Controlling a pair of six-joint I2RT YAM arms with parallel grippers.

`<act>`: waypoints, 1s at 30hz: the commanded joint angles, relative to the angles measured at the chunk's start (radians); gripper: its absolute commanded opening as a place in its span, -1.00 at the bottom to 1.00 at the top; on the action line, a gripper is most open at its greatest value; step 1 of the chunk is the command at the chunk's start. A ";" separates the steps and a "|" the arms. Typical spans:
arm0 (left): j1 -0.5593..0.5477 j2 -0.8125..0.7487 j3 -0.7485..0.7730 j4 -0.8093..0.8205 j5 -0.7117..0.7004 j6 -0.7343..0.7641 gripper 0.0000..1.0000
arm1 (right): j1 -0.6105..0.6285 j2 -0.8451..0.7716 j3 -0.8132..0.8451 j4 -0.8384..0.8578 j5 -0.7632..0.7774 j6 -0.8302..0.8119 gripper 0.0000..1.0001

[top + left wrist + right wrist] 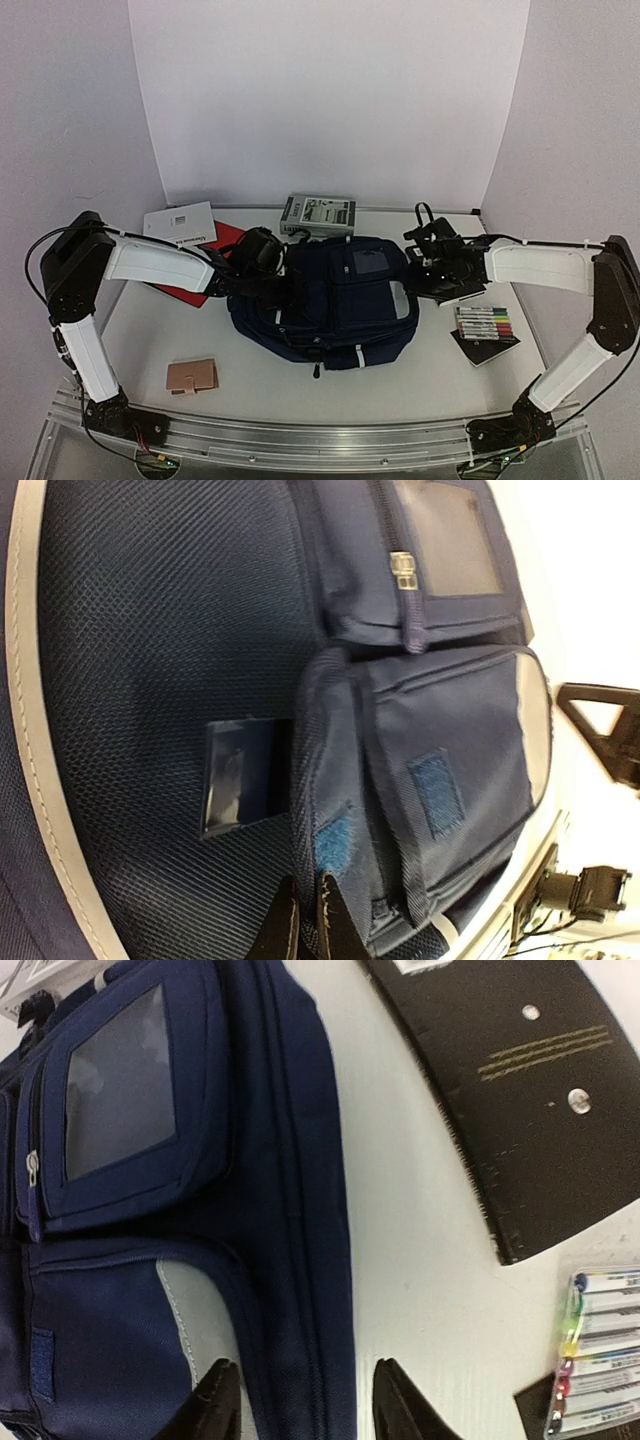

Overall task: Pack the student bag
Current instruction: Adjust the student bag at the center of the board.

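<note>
From above, we see the backpack [340, 300] lying flat in the middle of the desk [430, 385], with both arms reaching in from the sides. The left gripper [282, 285] is at the backpack's left side and the right gripper [425, 272] is at its right side. A tan wallet [191, 377] lies near the desk's near-left corner, well apart from the backpack. A red folder [190, 290] with a white booklet [180, 223] on it sits toward the far-left corner, and a grey box [318, 213] is at the far edge. A pack of markers [484, 323] lies by the right edge.

In the left wrist view the backpack [150, 680] fills the frame, showing a clear window pocket [450, 540], a zip pull [403, 570] and a blue fastening patch [435, 790]. The left gripper [305, 925] has its jaws together, tips against the edge of a side pocket. We cannot tell whether any cloth is pinched between them.

In the right wrist view the right gripper [305, 1405] has its jaws apart, one finger [215, 1400] over the backpack [280, 1160] and the other over the bare desk [420, 1240], so they straddle its side edge. A black notebook [540, 1110] and the markers [600, 1350] lie beside it.
</note>
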 commanded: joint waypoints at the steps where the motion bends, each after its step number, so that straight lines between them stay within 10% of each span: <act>1: 0.023 0.048 -0.010 0.033 -0.001 -0.079 -1.00 | 0.074 -0.055 0.132 -0.134 0.162 -0.019 0.25; 30: 0.030 -0.010 -0.081 0.029 -0.063 -0.118 -1.00 | 0.419 0.560 0.590 -0.346 0.379 0.073 0.54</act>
